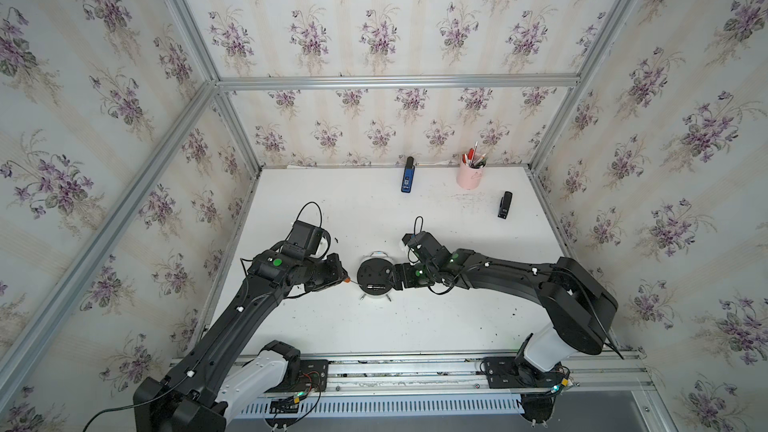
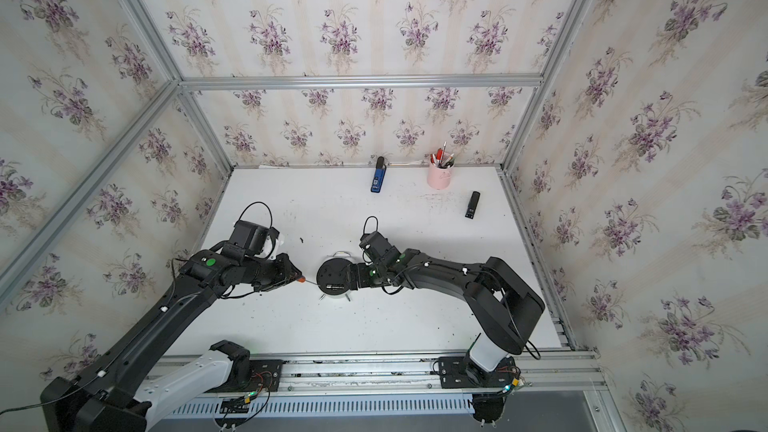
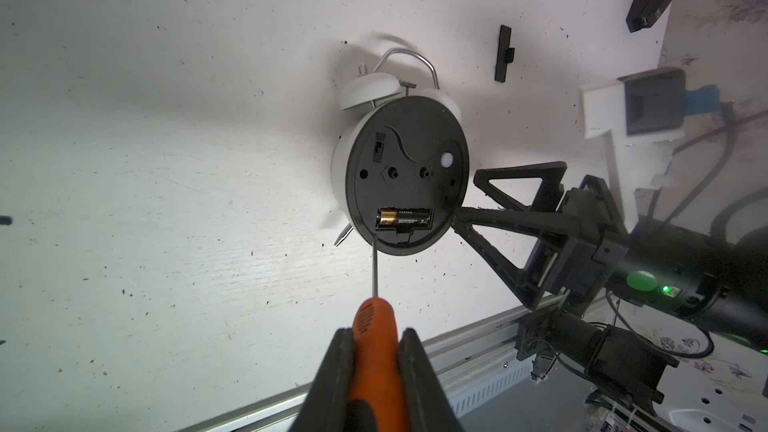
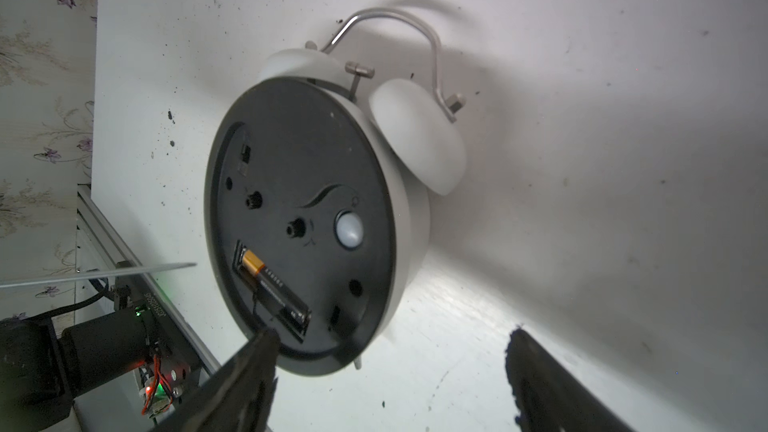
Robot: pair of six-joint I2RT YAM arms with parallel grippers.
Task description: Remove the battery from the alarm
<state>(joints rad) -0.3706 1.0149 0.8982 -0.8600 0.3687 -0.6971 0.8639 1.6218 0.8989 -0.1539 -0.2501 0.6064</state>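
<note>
The alarm [image 1: 374, 277] [image 2: 334, 277] lies face down mid-table with its black back up. The battery [image 3: 405, 218] [image 4: 274, 288] sits in the open compartment near the feet. My left gripper [image 3: 376, 334] [image 1: 338, 274] is shut on an orange-handled screwdriver [image 3: 374, 351]. The screwdriver's thin shaft [image 3: 375, 268] [image 4: 104, 274] reaches toward the battery's gold end. My right gripper [image 4: 390, 338] [image 1: 395, 277] stands open on the clock's other side. One of its fingers [image 4: 249, 363] lies at the rim by the compartment; nothing is held.
A small flat black piece [image 3: 503, 54] lies on the table beyond the clock. At the back stand a pink pen cup [image 1: 468, 174], a blue device [image 1: 408, 178] and a black stapler-like block [image 1: 504, 204]. An aluminium rail [image 1: 415, 367] runs along the front edge.
</note>
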